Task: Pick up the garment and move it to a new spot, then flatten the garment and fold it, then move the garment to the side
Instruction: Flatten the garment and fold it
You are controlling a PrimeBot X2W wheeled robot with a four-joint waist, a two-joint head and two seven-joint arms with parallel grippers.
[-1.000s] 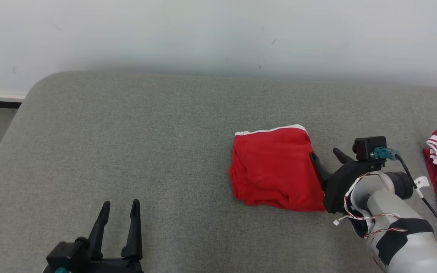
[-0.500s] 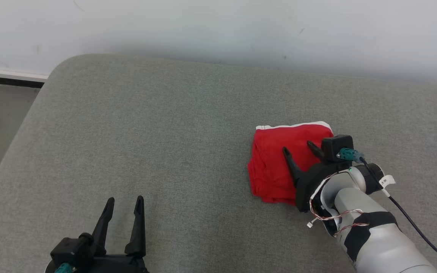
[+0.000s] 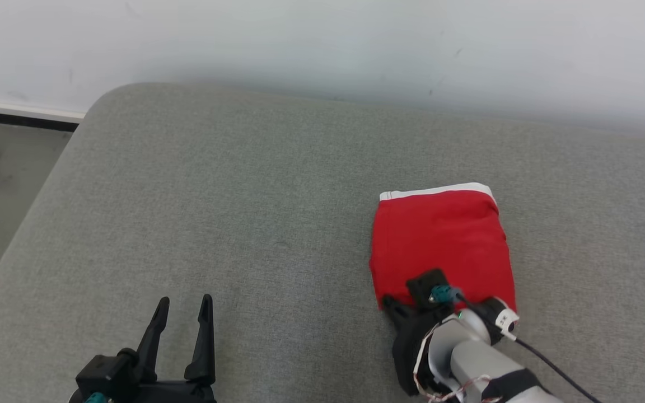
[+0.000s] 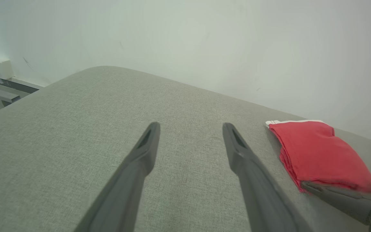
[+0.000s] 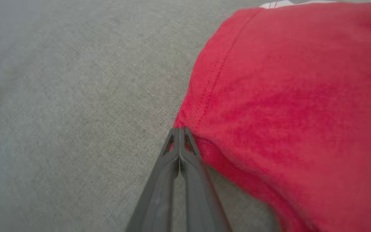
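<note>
**Head view.**
- Garment (image 3: 440, 240): red, white-trimmed, folded into a compact rectangle. It lies right of centre on the grey upholstered surface (image 3: 216, 196), white band on its far edge.
- Right gripper (image 3: 392, 307): low against the garment's near-left corner, likely a brief pinch to tidy it.
- Left gripper (image 3: 183, 302): near left, well apart from the garment, jaws spread and empty. It appears parked clear of the work.
- Wall (image 3: 322, 45): pale, behind the far edge.

**Left wrist view.**
- Left gripper (image 4: 190, 127): two dark fingers wide apart above bare upholstery, touching nothing.
- Garment (image 4: 314, 151): at right, layers stacked evenly, so the folding seems finished.
- Right gripper (image 4: 306, 186): tip at the garment's near corner.

**Right wrist view.**
- Right gripper (image 5: 179, 129): jaws closed together, tips touching the corner of the garment (image 5: 285, 96) where its stitched hem meets the surface (image 5: 76, 96). Whether any cloth is caught between them cannot be told.
- Judged step: straightening the folded garment's corner, before the move to the side.
</note>
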